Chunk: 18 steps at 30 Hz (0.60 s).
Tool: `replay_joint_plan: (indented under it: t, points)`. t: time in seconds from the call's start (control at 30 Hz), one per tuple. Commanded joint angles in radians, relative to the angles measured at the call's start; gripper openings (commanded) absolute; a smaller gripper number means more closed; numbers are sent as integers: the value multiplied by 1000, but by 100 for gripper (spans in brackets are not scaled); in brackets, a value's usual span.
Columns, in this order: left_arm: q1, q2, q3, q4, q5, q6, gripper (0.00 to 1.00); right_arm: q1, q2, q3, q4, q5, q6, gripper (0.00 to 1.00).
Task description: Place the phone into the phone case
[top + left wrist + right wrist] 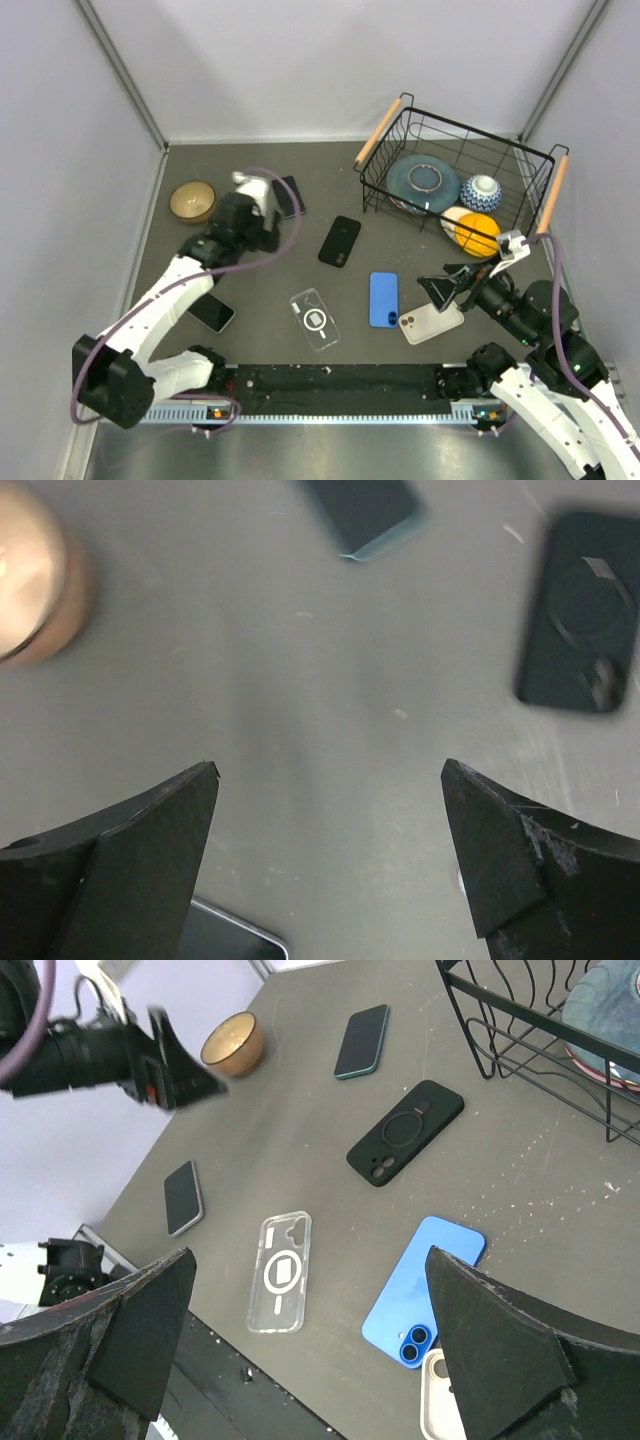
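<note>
Black fingers (pixel 130 860) of the left claw (pixel 330 770) fill the bottom of its wrist view. They are spread wide with nothing between them, above the bare grey surface (pixel 320 680). At the lower edge we see the corner of a dark-screened phone (pixel 235 938). A teal-edged phone (pixel 365 515) lies at the top, a black phone case (pixel 580 610) at the right and a brown bowl (pixel 30 570) at the left. The right claw (pixel 308 1255) is likewise spread and holds nothing. From above we find it near a cream item (pixel 432 322), phone or case we cannot tell. Just beside that lies a blue phone (pixel 384 299), back up, then a clear phone case (pixel 314 318), empty. The dark-screened phone lies flat at the left, apart from both cases. A wire basket (pixel 480 132) of dishes stands at the far right.
</note>
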Motion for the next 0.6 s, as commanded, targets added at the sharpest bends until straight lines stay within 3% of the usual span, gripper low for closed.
replay_joint_plan:
  t: [0.0, 0.13, 0.27, 0.33, 0.47, 0.57]
  points:
    - [263, -7, 79, -136, 17, -333, 99, 9, -3, -11, 21, 10, 11, 98]
    - [467, -39, 40, -188, 169, -377, 99, 11, 0, -22, 20, 30, -17, 98]
    - [579, -119, -66, -161, 128, -493, 99, 11, -6, -22, 14, 48, 0, 98]
    - [621, -113, -59, -196, 94, -513, 99, 9, -1, -22, 15, 42, 10, 98]
    - [684, -78, -49, -341, -116, -632, 99, 9, -4, -25, 11, 24, 12, 98]
    - [753, -67, -91, -368, -112, -703, 99, 11, -29, -30, 8, 13, 9, 98]
